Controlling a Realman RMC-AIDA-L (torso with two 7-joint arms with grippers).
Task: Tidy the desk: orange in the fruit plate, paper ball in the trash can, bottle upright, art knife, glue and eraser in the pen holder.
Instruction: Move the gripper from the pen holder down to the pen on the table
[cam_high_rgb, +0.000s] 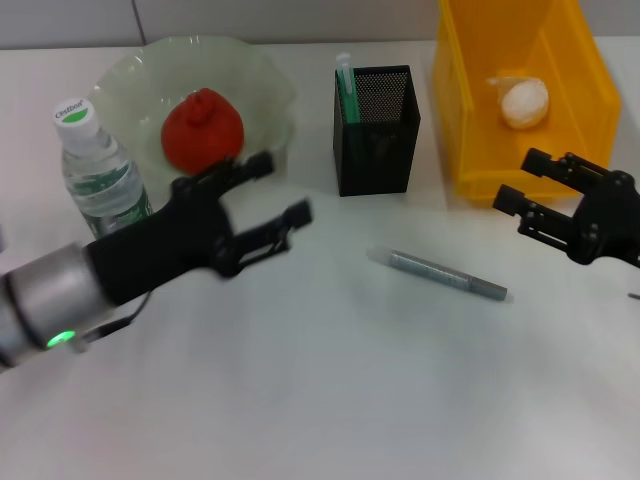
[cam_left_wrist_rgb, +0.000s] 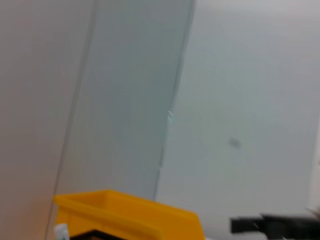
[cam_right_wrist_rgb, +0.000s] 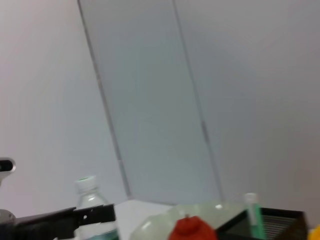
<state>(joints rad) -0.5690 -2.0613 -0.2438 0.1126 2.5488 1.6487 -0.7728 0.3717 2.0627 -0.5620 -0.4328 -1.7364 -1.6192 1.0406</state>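
The orange (cam_high_rgb: 203, 128) lies in the fruit plate (cam_high_rgb: 262, 78) at the back left. The bottle (cam_high_rgb: 97, 170) stands upright to the left of the plate. The art knife (cam_high_rgb: 347, 88) stands in the pen holder (cam_high_rgb: 375, 128). The paper ball (cam_high_rgb: 524, 102) rests inside the trash can (cam_high_rgb: 470, 150) at the back right. On the table between the arms lies the glue (cam_high_rgb: 440, 272). My left gripper (cam_high_rgb: 282, 187) hovers open and empty in front of the plate, left of the glue. My right gripper (cam_high_rgb: 518, 178) is open and empty beside the trash can's front. The eraser is out of view.
The right wrist view shows the bottle (cam_right_wrist_rgb: 89, 200), orange (cam_right_wrist_rgb: 190, 230) and art knife (cam_right_wrist_rgb: 255, 215) low in the picture before a pale wall. The left wrist view catches the trash can (cam_left_wrist_rgb: 130, 215) rim. White tabletop spreads in front of the glue.
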